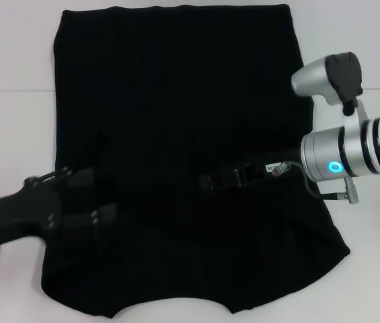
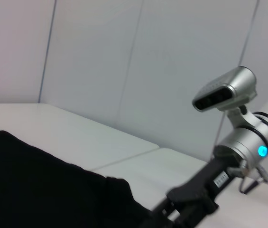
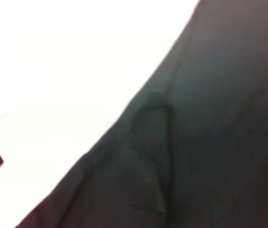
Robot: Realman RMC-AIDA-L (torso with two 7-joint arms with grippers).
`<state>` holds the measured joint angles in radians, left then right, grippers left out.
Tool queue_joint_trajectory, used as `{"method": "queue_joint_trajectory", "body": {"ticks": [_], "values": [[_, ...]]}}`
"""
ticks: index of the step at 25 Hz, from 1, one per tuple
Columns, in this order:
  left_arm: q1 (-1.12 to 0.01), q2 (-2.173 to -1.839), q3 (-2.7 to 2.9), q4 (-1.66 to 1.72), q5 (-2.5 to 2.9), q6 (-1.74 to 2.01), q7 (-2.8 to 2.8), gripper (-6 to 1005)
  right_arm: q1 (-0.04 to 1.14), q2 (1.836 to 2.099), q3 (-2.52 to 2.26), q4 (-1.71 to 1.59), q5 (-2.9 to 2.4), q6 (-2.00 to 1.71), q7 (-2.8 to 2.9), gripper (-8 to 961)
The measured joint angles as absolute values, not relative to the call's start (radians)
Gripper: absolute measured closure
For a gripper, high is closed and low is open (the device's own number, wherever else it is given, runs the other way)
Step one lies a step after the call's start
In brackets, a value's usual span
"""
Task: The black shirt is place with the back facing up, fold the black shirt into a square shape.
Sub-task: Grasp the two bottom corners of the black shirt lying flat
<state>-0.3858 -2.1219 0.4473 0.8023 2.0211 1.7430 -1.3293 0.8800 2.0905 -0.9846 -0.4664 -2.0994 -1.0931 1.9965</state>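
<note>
- The black shirt (image 1: pixel 176 121) lies spread flat on the white table (image 1: pixel 8 134), covering most of the head view; its long axis runs from the near table edge to the far side.
- The straight hem is at the far end of the shirt, and the curved neckline (image 1: pixel 173 311) sits at the near end, toward the robot.
- The shirt's side parts look folded in, so the far portion is a narrow rectangle while the near portion flares wider, most on the right near corner.
- The left gripper (image 1: pixel 99 202) is over the shirt's near-left part, its black arm coming in from the left edge; its fingers are apart.
- The right gripper (image 1: pixel 220 180) is over the middle of the shirt, reaching in from the shirt's right edge on a silver wrist with a lit blue ring; its fingers are partly open.
- A small white label is on the right gripper's body, seen also in the left wrist view, but its writing is too small to read.
- The right wrist view shows the shirt's edge with a fold ridge against the white table.
</note>
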Motion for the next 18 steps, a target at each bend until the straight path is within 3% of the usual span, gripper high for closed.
{"method": "queue_joint_trajectory", "body": {"ticks": [8, 18], "values": [[-0.284, -2.148, 0.428, 0.951, 2.147, 1.766, -1.338, 67, 0.818, 2.094, -0.991, -0.454, -1.915, -1.132, 1.756, 285], [-0.316, -2.161, 0.506, 0.962, 2.280, 1.620, -1.246, 66, 0.823, 2.094, -0.986, -0.452, -1.885, -1.081, 1.766, 286]]}}
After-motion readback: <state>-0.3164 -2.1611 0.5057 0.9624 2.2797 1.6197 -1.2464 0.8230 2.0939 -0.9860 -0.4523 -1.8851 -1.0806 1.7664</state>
